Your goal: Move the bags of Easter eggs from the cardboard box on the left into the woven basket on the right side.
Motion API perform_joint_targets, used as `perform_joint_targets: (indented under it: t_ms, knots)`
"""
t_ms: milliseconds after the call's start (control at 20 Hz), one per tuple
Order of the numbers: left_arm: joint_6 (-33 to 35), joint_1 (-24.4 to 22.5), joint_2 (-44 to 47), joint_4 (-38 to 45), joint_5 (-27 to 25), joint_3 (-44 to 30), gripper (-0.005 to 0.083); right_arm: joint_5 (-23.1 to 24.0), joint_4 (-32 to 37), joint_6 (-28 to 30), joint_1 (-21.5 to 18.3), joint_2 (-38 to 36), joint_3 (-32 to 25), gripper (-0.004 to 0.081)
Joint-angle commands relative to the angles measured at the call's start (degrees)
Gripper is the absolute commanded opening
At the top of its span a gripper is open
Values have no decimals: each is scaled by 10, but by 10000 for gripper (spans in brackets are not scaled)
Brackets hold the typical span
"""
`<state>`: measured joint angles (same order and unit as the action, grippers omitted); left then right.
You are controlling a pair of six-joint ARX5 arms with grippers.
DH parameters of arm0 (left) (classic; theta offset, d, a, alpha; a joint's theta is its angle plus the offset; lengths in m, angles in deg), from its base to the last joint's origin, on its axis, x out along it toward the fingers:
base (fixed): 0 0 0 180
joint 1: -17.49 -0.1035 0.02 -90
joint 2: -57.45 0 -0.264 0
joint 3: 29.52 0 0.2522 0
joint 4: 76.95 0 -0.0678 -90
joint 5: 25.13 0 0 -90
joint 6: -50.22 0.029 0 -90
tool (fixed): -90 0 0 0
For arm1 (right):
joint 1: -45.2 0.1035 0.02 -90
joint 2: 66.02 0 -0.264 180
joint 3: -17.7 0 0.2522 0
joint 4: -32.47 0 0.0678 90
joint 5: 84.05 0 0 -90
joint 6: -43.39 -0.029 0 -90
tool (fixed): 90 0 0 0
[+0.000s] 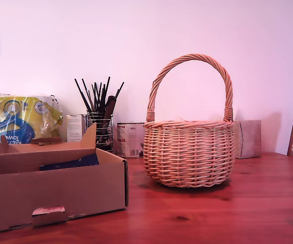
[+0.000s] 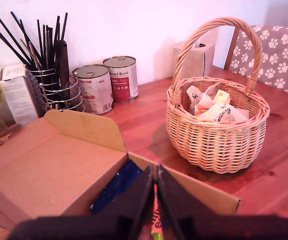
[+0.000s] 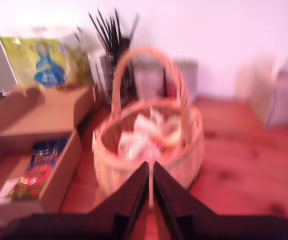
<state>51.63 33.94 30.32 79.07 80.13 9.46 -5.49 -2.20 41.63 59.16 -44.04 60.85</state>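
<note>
With a green bag of Easter eggs [image 2: 156, 220] pinched in my first hand [image 2: 155, 200], and my second hand [image 3: 150, 192] closed and empty, the bag is best lifted clear of the cardboard box [image 2: 59, 170] wall toward the woven basket [image 2: 218, 135] at two o'clock.

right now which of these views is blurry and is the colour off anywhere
Second wrist view is motion-blurred: the basket and box look smeared. Exterior and first wrist views are sharp. All three carry a pink cast over the wall and table.
</note>
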Motion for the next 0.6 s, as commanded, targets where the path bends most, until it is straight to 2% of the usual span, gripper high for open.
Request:
perform_joint_targets:
  t_ms: [0, 100, 150, 350, 550]
  knots:
    - [-4, -2, 1, -2, 0, -11, -11, -24, -8, -19, 0, 15, -12, -12]
    - [-4, -2, 1, -5, 0, -11, -11, -78, -18, -19, 10, 31, -7, -12]
    - [-4, -1, 1, -6, 0, -11, -11, -90, -35, -19, 20, 42, 2, -13]
    - [-3, -1, 1, -8, 9, -11, -11, -92, -120, -14, 68, 90, 53, -13]
    - [1, -1, -30, -49, 32, 3, -15, -97, -188, 16, 137, 145, 123, -13]
